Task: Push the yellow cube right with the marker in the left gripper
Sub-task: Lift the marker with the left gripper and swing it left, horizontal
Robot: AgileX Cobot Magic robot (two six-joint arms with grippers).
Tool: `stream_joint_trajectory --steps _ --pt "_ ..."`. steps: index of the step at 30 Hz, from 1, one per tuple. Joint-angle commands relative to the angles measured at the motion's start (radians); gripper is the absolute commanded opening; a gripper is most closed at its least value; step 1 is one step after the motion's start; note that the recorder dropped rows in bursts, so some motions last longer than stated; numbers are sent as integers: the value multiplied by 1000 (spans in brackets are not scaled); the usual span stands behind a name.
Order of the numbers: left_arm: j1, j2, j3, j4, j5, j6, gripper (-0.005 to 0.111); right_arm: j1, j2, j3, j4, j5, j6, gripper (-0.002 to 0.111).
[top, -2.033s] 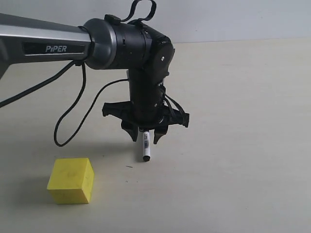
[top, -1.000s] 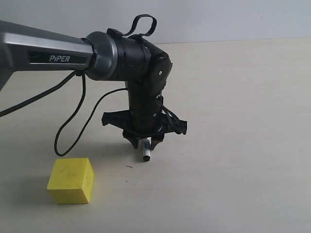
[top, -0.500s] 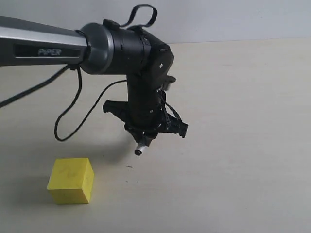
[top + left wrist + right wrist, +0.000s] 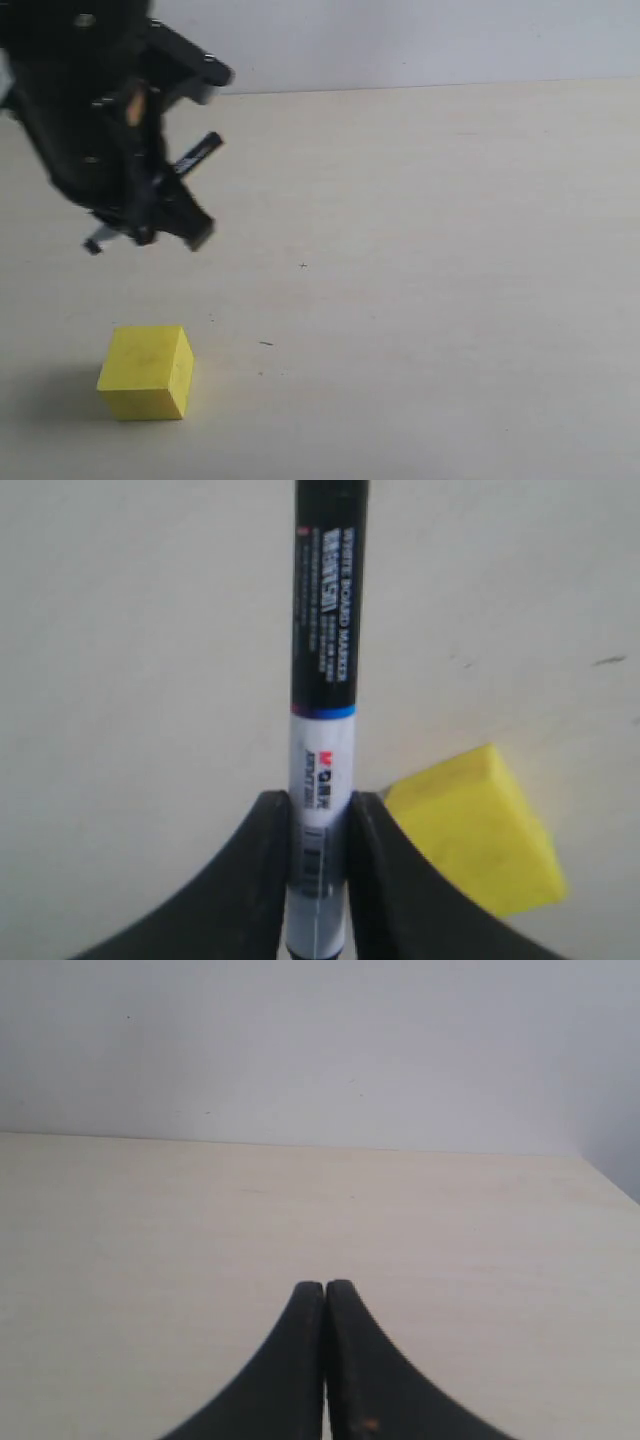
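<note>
The yellow cube (image 4: 146, 372) rests on the table at the lower left; a corner of the cube (image 4: 475, 840) also shows in the left wrist view, just beside the jaws. My left gripper (image 4: 140, 225), blurred by motion, hangs in the air above the cube and slightly behind it, not touching it. In the left wrist view my left gripper (image 4: 318, 800) is shut on the white barrel of the marker (image 4: 325, 680), whose black part sticks out past the fingers. I can pick out the marker in the exterior view's blur. My right gripper (image 4: 325, 1285) is shut with nothing in it and is out of the exterior view.
A beige tabletop (image 4: 450, 300) stretches to the right of the cube, with a few tiny dark specks (image 4: 265, 343). A pale wall (image 4: 400, 40) runs along the table's far edge.
The left arm has swung fast from the middle of the table up to the left, ending above the cube with the marker still clamped. The cube has not moved.
</note>
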State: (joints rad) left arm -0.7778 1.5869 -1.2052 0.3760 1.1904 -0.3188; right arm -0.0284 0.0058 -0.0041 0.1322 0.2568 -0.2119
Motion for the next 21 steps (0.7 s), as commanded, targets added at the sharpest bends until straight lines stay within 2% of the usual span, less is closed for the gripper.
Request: stream_joint_trajectory --steps 1,6,10,15,19,21 --pt "150 -176 168 36 6 50 0 -6 -6 4 -1 -15 -1 0" --pt "350 -254 319 102 8 81 0 -6 -6 4 -1 -15 -1 0" --pt "441 -243 396 106 -10 171 0 -6 -6 4 -1 -15 -1 0" --pt "456 -222 458 106 -48 592 0 -6 -6 4 -1 -15 -1 0" --pt "457 -214 501 143 -118 876 0 -6 -6 4 -1 -15 -1 0" --pt "457 -214 527 141 -179 954 0 -6 -6 4 -1 -15 -1 0"
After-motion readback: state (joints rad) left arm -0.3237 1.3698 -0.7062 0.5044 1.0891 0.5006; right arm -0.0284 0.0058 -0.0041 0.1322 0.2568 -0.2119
